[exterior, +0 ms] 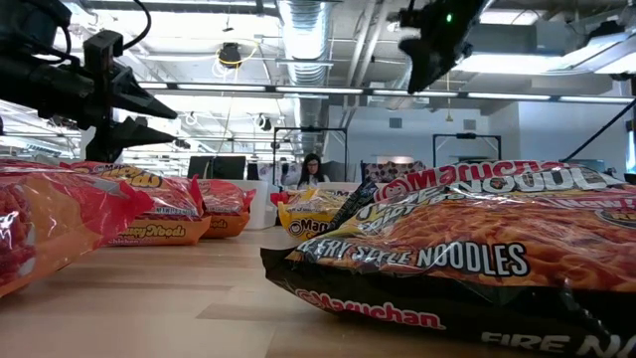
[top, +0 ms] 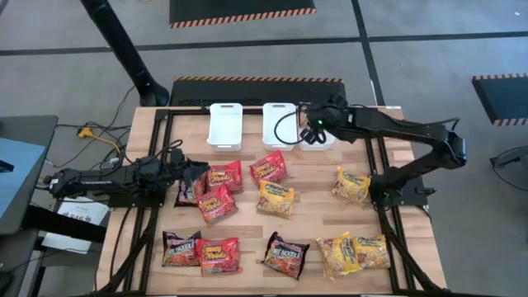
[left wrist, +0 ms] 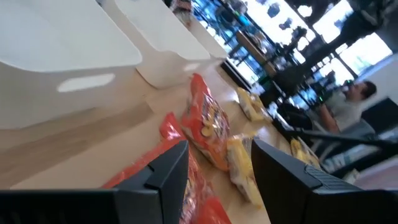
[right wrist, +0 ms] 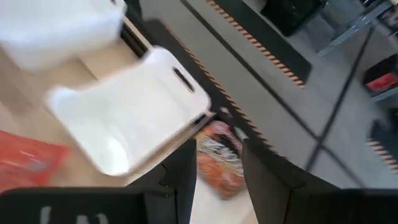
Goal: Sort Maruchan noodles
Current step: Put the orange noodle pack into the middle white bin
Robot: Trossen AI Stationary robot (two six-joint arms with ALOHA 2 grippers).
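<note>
Looking down from above, found the left gripper (top: 196, 172) low at the left side of the desk (top: 318, 177), jaws part open on nothing, just beside a dark packet (top: 188, 191). Found the right gripper (top: 312, 130) over the rightmost of three white bins (top: 224, 124) at the far edge. Noted Maruchan noodles (top: 268, 167) scattered flat across the wood, red, yellow and dark. Saw, at desk height, both grippers hanging above the packets, with a person (exterior: 311, 171) and ceiling ducts (exterior: 308, 30) behind. Saw, past the left wrist, nothing gripped between the part-open jaws. Saw, past the right wrist, jaws partly closed, empty above a dark-and-orange packet (right wrist: 217, 158), grey floor and striped tape (right wrist: 249, 37) beyond.
</note>
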